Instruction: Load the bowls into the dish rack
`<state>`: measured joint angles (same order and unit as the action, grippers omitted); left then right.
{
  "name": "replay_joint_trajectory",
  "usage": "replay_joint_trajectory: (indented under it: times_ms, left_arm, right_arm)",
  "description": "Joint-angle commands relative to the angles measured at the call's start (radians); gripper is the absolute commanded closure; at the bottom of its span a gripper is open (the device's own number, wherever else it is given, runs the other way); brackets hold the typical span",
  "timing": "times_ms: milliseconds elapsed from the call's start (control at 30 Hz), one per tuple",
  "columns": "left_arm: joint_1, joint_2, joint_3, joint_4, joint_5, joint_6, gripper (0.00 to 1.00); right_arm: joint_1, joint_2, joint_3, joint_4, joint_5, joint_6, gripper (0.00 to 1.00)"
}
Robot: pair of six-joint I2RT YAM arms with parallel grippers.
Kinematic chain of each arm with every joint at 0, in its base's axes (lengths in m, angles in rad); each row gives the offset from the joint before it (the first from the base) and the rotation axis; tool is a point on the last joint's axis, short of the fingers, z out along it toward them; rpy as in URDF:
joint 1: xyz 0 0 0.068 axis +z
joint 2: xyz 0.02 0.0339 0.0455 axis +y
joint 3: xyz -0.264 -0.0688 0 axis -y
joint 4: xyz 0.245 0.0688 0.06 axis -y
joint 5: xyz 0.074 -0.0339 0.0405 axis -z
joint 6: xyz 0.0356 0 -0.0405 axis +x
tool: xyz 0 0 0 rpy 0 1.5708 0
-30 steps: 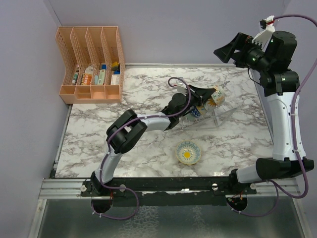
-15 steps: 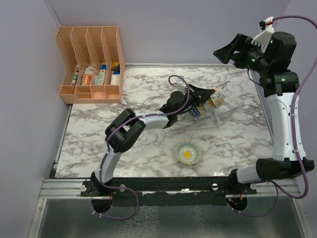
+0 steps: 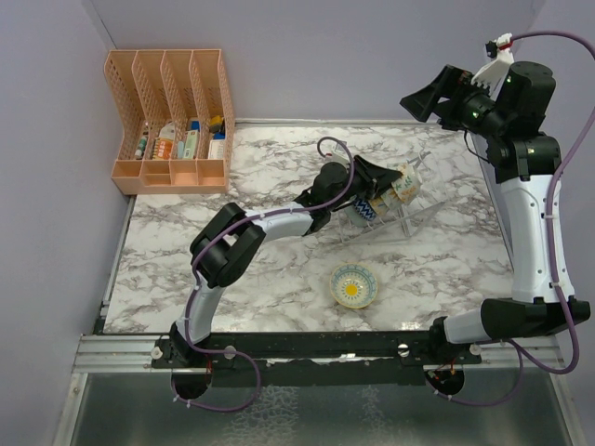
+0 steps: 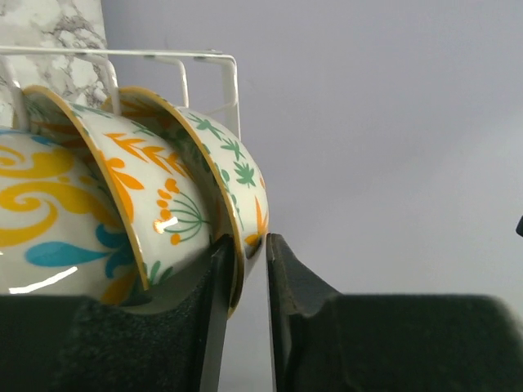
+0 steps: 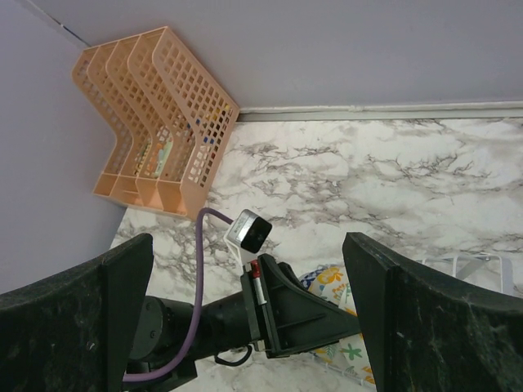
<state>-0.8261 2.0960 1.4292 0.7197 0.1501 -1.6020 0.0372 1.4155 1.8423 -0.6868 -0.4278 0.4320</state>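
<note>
Black left claw [image 4: 248, 249], barely parted, releases leaf-patterned bowl [image 4: 234, 163].

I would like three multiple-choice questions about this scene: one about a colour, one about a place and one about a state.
1. What colour is the file organizer?
A. orange
B. blue
C. green

2. Where is the bowl with the yellow centre?
A. inside the file organizer
B. on the table, nearer the arm bases than the dish rack
C. standing in the dish rack

3. In what state is the right gripper?
A. shut on a bowl
B. shut on nothing
C. open, holding nothing

Answers:
1 A: its slotted walls are pale orange.
2 B: it sits on the marble in front of the rack.
3 C: the right wrist view shows its fingers wide apart with nothing between them.
</note>
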Motion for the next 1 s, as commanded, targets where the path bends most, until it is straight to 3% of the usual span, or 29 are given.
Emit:
replay_joint_trajectory:
  times_ms: [0,167,533,967]
  left_arm:
    - [-0.005,-0.037,0.025,-0.062,0.051,0.024,0.71]
    - [0.0,-0.043,0.049,-0.114,0.055,0.059,0.64]
    - [0.03,-0.112,0.027,-0.321,0.064,0.121,0.36]
    - [0.054,-0.24,-0.021,-0.455,0.04,0.27,0.15]
  right_arm:
    - [-0.008,-0.031,-0.014,0.031,-0.012,-0.016,0.01]
    - [-0.007,-0.032,-0.014,0.032,-0.014,-0.014,0.01]
    - [-0.008,-0.041,-0.016,0.034,-0.016,-0.012,0.01]
    - [-0.008,-0.051,-0.03,0.04,-0.025,-0.007,0.01]
